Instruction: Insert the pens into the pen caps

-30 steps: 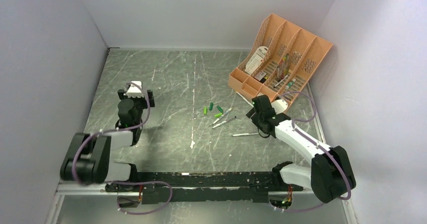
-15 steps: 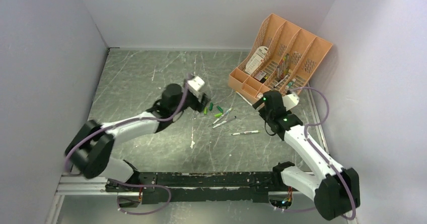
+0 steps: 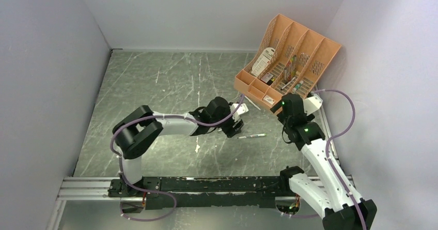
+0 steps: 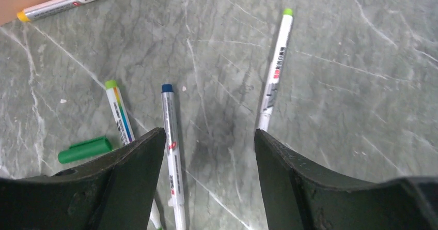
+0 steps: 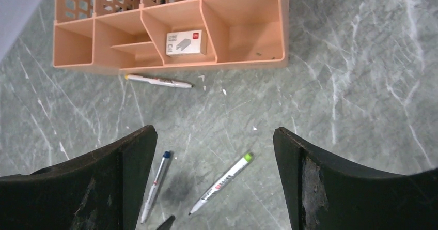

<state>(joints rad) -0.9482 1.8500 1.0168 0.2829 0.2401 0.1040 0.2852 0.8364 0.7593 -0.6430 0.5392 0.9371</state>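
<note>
My left gripper [image 3: 236, 122] is open and hovers low over the pens, with the blue-ended pen between its fingers [image 4: 207, 134]. The left wrist view shows a pen with a green end [image 4: 276, 70] by the right finger. A pen with a blue end [image 4: 172, 152] and a pen with a green end [image 4: 120, 119] lie by the left finger. One green cap [image 4: 85, 150] lies at the far left; the other caps are hidden. My right gripper [image 3: 283, 106] is open and empty, raised [image 5: 214, 132] above the green-ended pen [image 5: 222, 182] and the blue-ended pen [image 5: 155, 186].
The orange organizer [image 3: 289, 59] with mixed stationery stands at the back right, its front wall [image 5: 170, 64] close ahead of my right gripper. A white pen with a yellow end [image 5: 157, 81] lies along its front. White walls enclose the table on three sides.
My left arm has swung from the table's left side to the centre, over the pens and caps. My right gripper has drawn back to the right and risen, near the organizer.
</note>
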